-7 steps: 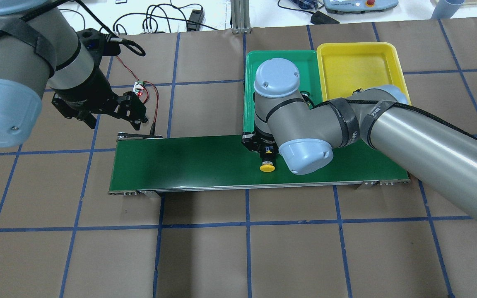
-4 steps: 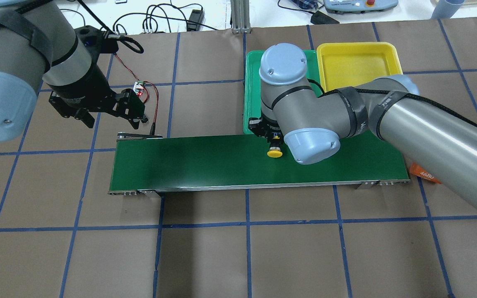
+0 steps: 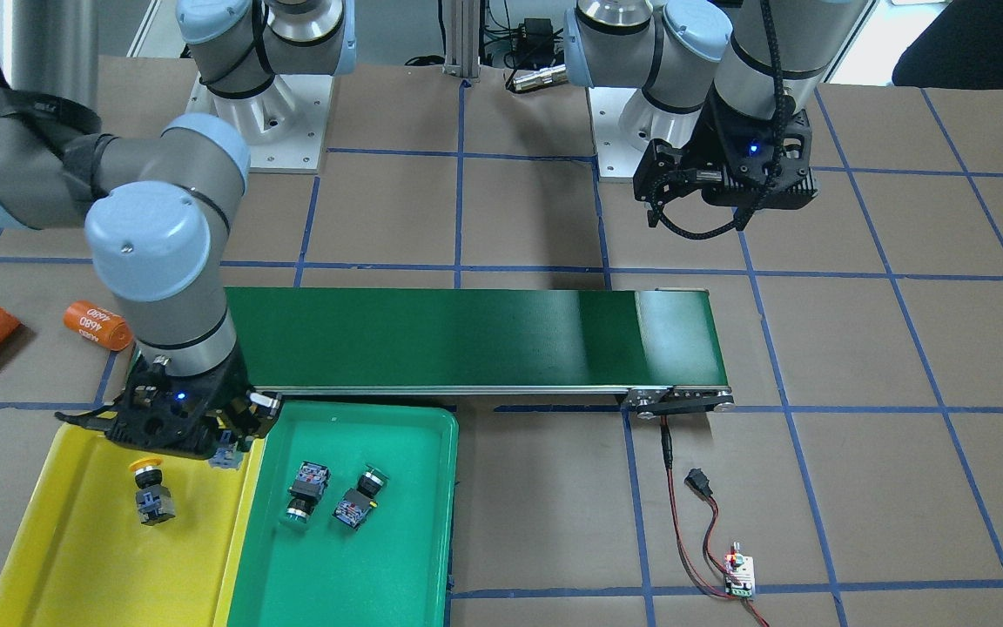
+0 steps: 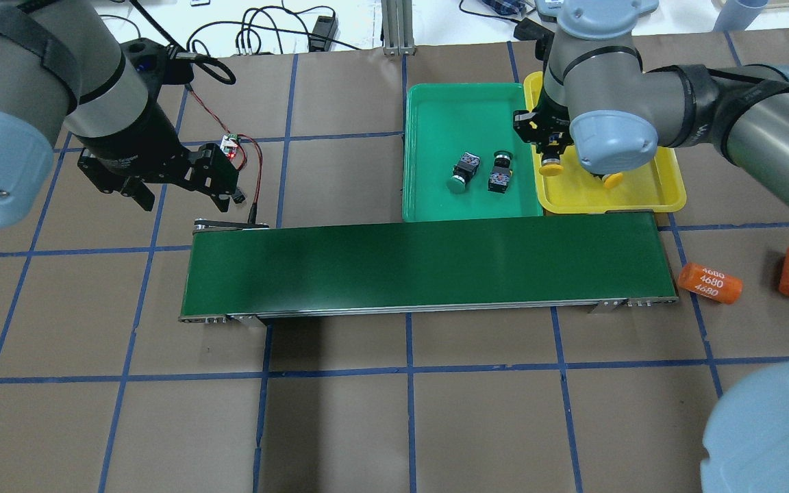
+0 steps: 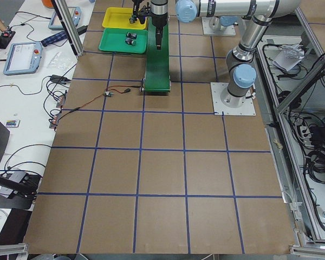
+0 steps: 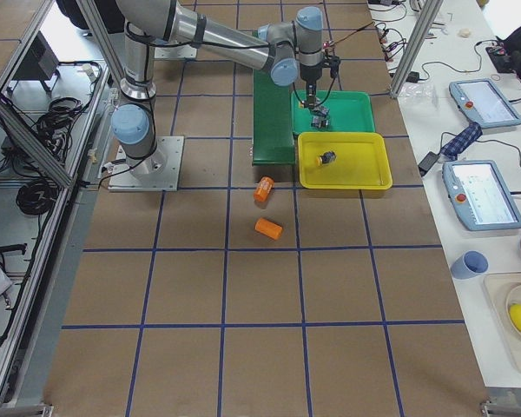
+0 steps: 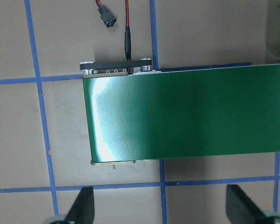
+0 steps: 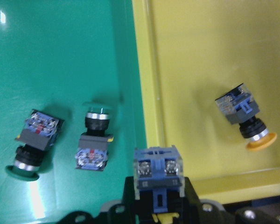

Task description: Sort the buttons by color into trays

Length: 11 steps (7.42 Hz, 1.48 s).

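Overhead, the right claw [image 4: 549, 149] is pinching a yellow-capped, blue-bodied push-button [image 4: 550, 166] above the shallow yellow plastic tray [image 4: 668, 198]. Its wrist camera is showing another yellow-capped button [image 8: 245, 116] lying ahead, rightward. The left claw [image 7: 161, 207] is hanging with fingers [image 7: 84, 207] spread wide.
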Each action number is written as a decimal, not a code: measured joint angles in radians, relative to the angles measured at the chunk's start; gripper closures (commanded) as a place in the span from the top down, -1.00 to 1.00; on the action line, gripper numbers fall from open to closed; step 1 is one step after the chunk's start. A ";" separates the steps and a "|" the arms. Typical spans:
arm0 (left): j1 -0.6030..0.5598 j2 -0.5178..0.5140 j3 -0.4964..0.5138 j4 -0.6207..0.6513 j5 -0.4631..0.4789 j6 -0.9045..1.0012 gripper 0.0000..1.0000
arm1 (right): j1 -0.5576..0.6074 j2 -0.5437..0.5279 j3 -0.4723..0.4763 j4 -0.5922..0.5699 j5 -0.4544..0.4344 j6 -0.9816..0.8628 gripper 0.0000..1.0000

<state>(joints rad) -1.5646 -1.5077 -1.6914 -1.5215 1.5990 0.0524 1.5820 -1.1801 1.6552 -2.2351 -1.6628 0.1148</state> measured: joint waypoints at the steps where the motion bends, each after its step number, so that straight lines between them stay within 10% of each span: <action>1: 0.000 0.000 0.001 0.000 -0.008 -0.005 1.00 | -0.023 0.046 -0.008 -0.072 0.003 -0.045 -0.47; 3: 0.000 0.000 0.002 0.000 -0.015 -0.011 1.00 | -0.042 0.129 -0.011 -0.207 0.002 -0.104 0.99; 7: 0.000 0.001 0.003 0.000 -0.017 -0.014 1.00 | -0.049 0.042 0.017 -0.114 -0.001 -0.122 1.00; 11: 0.000 0.002 0.004 -0.001 -0.016 -0.017 1.00 | -0.041 -0.264 0.020 0.336 0.001 -0.106 1.00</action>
<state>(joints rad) -1.5647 -1.5058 -1.6878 -1.5224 1.5830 0.0352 1.5412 -1.4442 1.6755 -1.8990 -1.6621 0.0086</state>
